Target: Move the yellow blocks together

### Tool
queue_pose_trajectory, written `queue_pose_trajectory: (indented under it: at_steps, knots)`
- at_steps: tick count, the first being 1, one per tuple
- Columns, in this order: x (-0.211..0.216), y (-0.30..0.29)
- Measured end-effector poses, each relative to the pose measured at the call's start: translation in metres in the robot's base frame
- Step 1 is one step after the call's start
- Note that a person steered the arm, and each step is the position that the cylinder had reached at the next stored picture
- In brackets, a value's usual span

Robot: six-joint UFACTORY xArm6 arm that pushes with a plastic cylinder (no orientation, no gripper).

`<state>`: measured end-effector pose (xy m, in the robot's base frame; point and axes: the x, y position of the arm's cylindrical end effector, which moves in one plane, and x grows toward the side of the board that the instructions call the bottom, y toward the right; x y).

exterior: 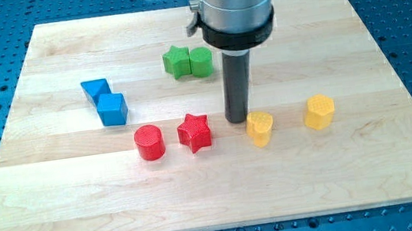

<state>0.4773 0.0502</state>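
Two yellow blocks lie right of the board's middle: a yellow block (259, 128), of a rounded heart-like shape, and a yellow hexagonal block (319, 112) further to the view's right, with a gap between them. My tip (238, 119) stands on the board just left of and slightly above the nearer yellow block, close to touching it. A red star (195, 132) lies to the left of my tip.
A red cylinder (149, 142) lies left of the red star. A blue triangular block (96, 89) and a blue cube (113, 109) touch at the left. A green star (177, 62) and a green cylinder-like block (200, 62) touch near the top middle. The wooden board (372, 165) lies on a blue perforated table.
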Motion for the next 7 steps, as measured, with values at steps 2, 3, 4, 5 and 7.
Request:
queue_pose_trajectory:
  at_steps: [2,3,4,5,7]
  knots:
    - [0.021,-0.051]
    - [0.018,-0.068]
    - [0.018,-0.068]
    - [0.041,-0.045]
    - [0.063,0.009]
